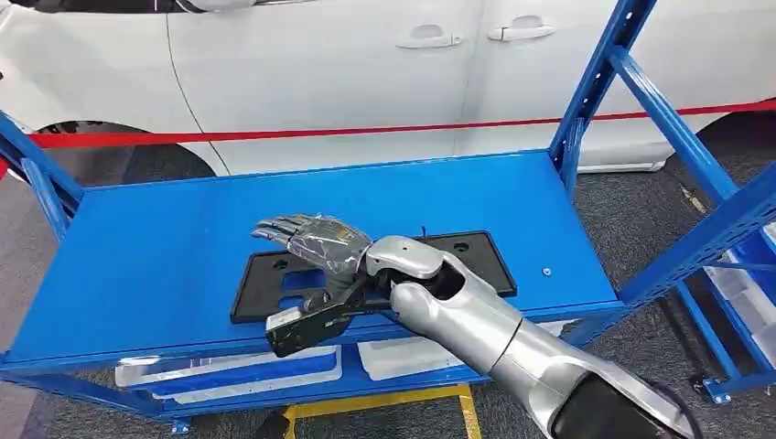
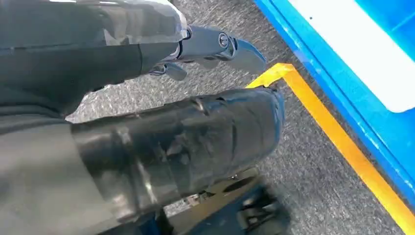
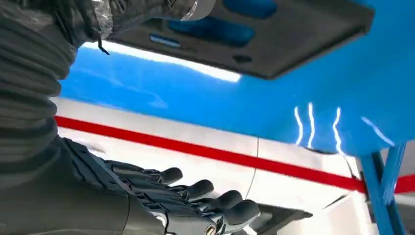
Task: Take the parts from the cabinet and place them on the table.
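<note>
One part: black plate lies flat on our blue shelf
Right hand: above its left end, fingers spread, holding nothing
Left hand: we cannot tell

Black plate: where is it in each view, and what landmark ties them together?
Head view: black plate mid-picture on the blue shelf, under the right hand.
Right wrist view: along the top edge.
Left wrist view: floor and yellow line instead.
Shared landmark: the blue shelf.
</note>
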Robot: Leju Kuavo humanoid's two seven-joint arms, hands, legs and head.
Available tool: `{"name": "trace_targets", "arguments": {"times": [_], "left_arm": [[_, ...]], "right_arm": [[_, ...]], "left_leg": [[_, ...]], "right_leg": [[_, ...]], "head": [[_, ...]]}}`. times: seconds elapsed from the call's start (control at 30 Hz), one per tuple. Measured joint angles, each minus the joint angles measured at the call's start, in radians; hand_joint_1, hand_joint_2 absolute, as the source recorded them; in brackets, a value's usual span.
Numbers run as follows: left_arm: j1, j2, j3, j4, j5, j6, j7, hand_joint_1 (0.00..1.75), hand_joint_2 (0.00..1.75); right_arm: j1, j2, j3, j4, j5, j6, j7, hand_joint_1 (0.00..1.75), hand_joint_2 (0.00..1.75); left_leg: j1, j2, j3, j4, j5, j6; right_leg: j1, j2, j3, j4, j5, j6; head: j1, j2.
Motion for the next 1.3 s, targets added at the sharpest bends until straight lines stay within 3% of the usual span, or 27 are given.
{"name": "trace_targets", "arguments": {"times": [0.07,0.17,0.23,0.27,0.33,0.37,0.4,0.43,0.5,0.53,0.57,0.67,0.7,0.73,0.77,0.83,0.87,0.9,0.93,1.0,1.03,1.07,1.17,1.2,1.23,1.3], "left_arm": [[-0.001,0.0,-0.001,0.0,0.0,0.0,-0.001,0.0,0.0],[0.002,0.001,-0.002,0.0,0.002,0.0,-0.002,0.0,0.0],[0.0,0.0,-0.006,0.0,0.003,0.0,-0.004,0.0,0.0],[-0.002,0.0,-0.008,0.0,0.003,0.0,-0.003,0.0,0.0],[-0.001,0.0,-0.015,0.0,0.003,0.001,-0.003,0.0,0.0],[-0.001,0.0,-0.017,0.0,0.003,0.001,-0.002,0.0,0.0],[-0.001,0.0,-0.018,0.0,0.003,0.001,-0.001,0.0,0.0],[-0.001,0.0,-0.019,0.0,0.003,0.001,-0.001,0.0,0.0],[-0.002,-0.001,-0.021,0.0,0.003,0.002,0.0,0.0,0.0],[-0.002,-0.002,-0.022,0.0,0.003,0.003,0.0,0.0,0.0],[-0.002,-0.003,-0.022,0.0,0.006,0.004,0.001,0.0,0.0],[0.001,-0.003,-0.022,0.0,0.015,0.006,0.003,0.0,0.0],[0.001,-0.003,-0.022,0.0,0.018,0.006,0.003,0.0,0.0],[0.002,-0.003,-0.021,0.0,0.023,0.007,0.002,0.0,0.0],[0.002,-0.003,-0.021,0.0,0.024,0.008,0.002,0.0,0.0],[0.006,-0.003,-0.021,0.0,0.03,0.01,0.0,0.0,0.0],[0.009,-0.003,-0.021,0.0,0.034,0.01,0.0,0.0,0.0],[0.013,-0.003,-0.021,0.0,0.034,0.011,0.0,0.0,0.0],[0.016,-0.003,-0.021,0.0,0.034,0.013,-0.001,0.0,0.0],[0.015,-0.001,-0.021,0.0,0.035,0.015,-0.001,0.0,0.0],[0.015,0.0,-0.021,0.0,0.035,0.017,-0.001,0.0,0.0],[0.013,0.0,-0.021,0.0,0.035,0.018,-0.001,0.0,0.0],[0.014,0.002,-0.021,0.0,0.035,0.02,-0.004,0.0,0.0],[0.014,0.001,-0.02,0.0,0.036,0.02,-0.004,0.0,0.0],[0.013,0.001,-0.021,0.0,0.036,0.02,-0.005,0.0,0.0],[0.011,0.001,-0.021,0.0,0.036,0.02,-0.005,0.0,0.0]], "right_arm": [[-0.01,0.0,0.009,0.007,-0.008,-0.018,0.002,0.0,1.75],[-0.015,-0.001,0.022,0.015,-0.014,-0.03,0.003,0.0,1.75],[-0.023,-0.001,0.027,0.02,-0.018,-0.028,0.009,0.0,1.75],[-0.026,-0.001,0.031,0.024,-0.021,-0.024,0.009,0.0,1.75],[-0.025,-0.001,0.044,0.037,-0.024,-0.015,0.009,0.0,1.75],[-0.023,-0.001,0.051,0.044,-0.025,-0.012,0.009,0.0,1.75],[-0.021,-0.001,0.057,0.052,-0.025,-0.011,0.009,0.0,1.75],[-0.021,0.0,0.061,0.056,-0.025,-0.011,0.009,0.0,1.75],[-0.024,0.0,0.068,0.062,-0.028,-0.013,0.009,0.0,1.75],[-0.024,0.001,0.07,0.066,-0.029,-0.017,0.01,0.0,1.75],[-0.023,0.003,0.072,0.072,-0.032,-0.026,0.011,0.0,1.75],[-0.002,0.005,0.074,0.083,-0.032,-0.084,0.029,0.0,1.75],[0.008,0.005,0.073,0.085,-0.032,-0.111,0.035,0.0,1.75],[0.021,0.005,0.072,0.087,-0.032,-0.14,0.042,0.0,1.75],[0.035,0.005,0.067,0.088,-0.027,-0.177,0.052,0.0,1.75],[0.08,0.003,0.053,0.09,-0.01,-0.236,0.063,0.0,1.75],[0.107,0.001,0.045,0.093,-0.005,-0.257,0.064,0.0,1.75],[0.132,-0.001,0.036,0.095,0.001,-0.276,0.064,0.0,1.75],[0.152,-0.003,0.027,0.096,0.006,-0.288,0.064,0.0,1.75],[0.176,-0.004,0.01,0.096,0.014,-0.3,0.065,0.0,1.75],[0.184,-0.004,0.001,0.096,0.02,-0.301,0.065,0.0,1.75],[0.191,-0.004,-0.008,0.094,0.026,-0.303,0.065,0.0,1.75],[0.222,-0.005,-0.036,0.089,0.04,-0.306,0.068,0.0,1.75],[0.226,-0.006,-0.044,0.088,0.042,-0.306,0.068,0.0,1.75],[0.231,-0.007,-0.051,0.088,0.044,-0.307,0.068,0.0,1.75],[0.241,-0.011,-0.07,0.089,0.048,-0.309,0.068,0.0,1.75]], "left_leg": [[-0.005,-0.003,0.025,-0.057,-0.01,0.007],[-0.005,-0.005,0.023,-0.055,-0.007,0.018],[0.002,-0.004,0.028,-0.065,-0.001,0.031],[0.002,-0.004,0.028,-0.065,-0.002,0.037],[0.002,-0.003,0.028,-0.065,-0.003,0.039],[0.002,-0.004,0.028,-0.064,-0.003,0.039],[0.002,-0.005,0.029,-0.064,-0.003,0.039],[0.002,-0.006,0.03,-0.064,-0.004,0.039],[0.001,-0.008,0.035,-0.064,-0.007,0.035],[0.002,-0.008,0.036,-0.064,-0.008,0.033],[-0.006,-0.009,0.032,-0.061,-0.009,0.029],[-0.004,-0.008,0.034,-0.07,-0.005,0.014],[-0.005,-0.007,0.031,-0.067,-0.012,0.008],[-0.002,-0.006,0.026,-0.046,-0.028,0.004],[-0.002,-0.006,0.004,0.004,-0.061,0.002],[0.0,-0.006,-0.067,0.157,-0.131,-0.006],[0.001,-0.006,-0.098,0.218,-0.149,-0.009],[0.001,-0.006,-0.107,0.235,-0.142,-0.01],[0.002,-0.006,-0.092,0.201,-0.111,-0.01],[0.003,-0.005,-0.011,0.038,-0.025,-0.007],[0.003,-0.004,0.025,-0.043,-0.01,-0.003],[-0.003,-0.006,0.036,-0.057,-0.02,0.0],[-0.006,-0.008,0.032,-0.054,-0.015,0.016],[0.001,-0.008,0.034,-0.062,-0.009,0.024],[0.003,-0.006,0.036,-0.065,-0.006,0.03],[0.003,-0.005,0.034,-0.066,-0.006,0.041]], "right_leg": [[0.009,0.003,-0.008,0.01,-0.005,0.008],[0.01,0.0,-0.005,0.002,-0.001,0.021],[0.005,0.001,-0.02,0.035,-0.03,0.033],[0.004,0.001,-0.047,0.093,-0.064,0.038],[0.001,0.0,-0.125,0.256,-0.132,0.046],[0.0,0.0,-0.152,0.305,-0.14,0.047],[0.0,0.0,-0.156,0.304,-0.122,0.047],[0.0,0.0,-0.137,0.26,-0.087,0.045],[0.002,0.0,-0.054,0.085,0.005,0.033],[0.005,0.0,-0.025,0.017,0.015,0.025],[0.011,0.0,-0.016,0.0,0.008,0.023],[0.013,0.005,-0.015,-0.001,0.009,0.017],[0.001,0.004,-0.007,-0.014,0.015,0.008],[0.001,0.003,-0.002,-0.021,0.018,0.004],[0.001,0.001,-0.001,-0.021,0.018,-0.003],[0.002,-0.001,-0.001,-0.02,0.016,-0.007],[0.003,-0.002,-0.002,-0.019,0.015,-0.008],[0.003,-0.001,-0.002,-0.017,0.015,-0.008],[0.002,-0.001,-0.002,-0.014,0.013,-0.008],[0.001,0.003,-0.002,-0.007,0.007,-0.004],[0.001,0.005,-0.003,-0.001,0.004,0.001],[0.011,0.006,-0.008,0.006,0.0,0.007],[0.01,0.005,-0.006,-0.001,0.006,0.019],[0.01,0.006,-0.007,0.002,0.003,0.026],[0.004,0.005,-0.013,0.016,-0.01,0.032],[0.003,0.004,-0.059,0.12,-0.078,0.041]], "head": [[0.0,0.0],[0.001,0.0],[0.003,0.0],[0.002,0.0],[0.002,0.0],[0.003,0.0],[0.003,0.0],[0.003,0.0],[0.002,0.0],[0.003,0.0],[0.002,0.0],[0.002,0.0],[0.002,0.0],[0.002,0.0],[0.001,0.0],[0.001,0.0],[0.001,0.0],[0.001,0.0],[0.001,0.0],[0.001,0.0],[0.001,0.0],[0.0,0.0],[0.003,0.0],[0.002,0.0],[0.002,0.0],[0.003,0.0]]}}
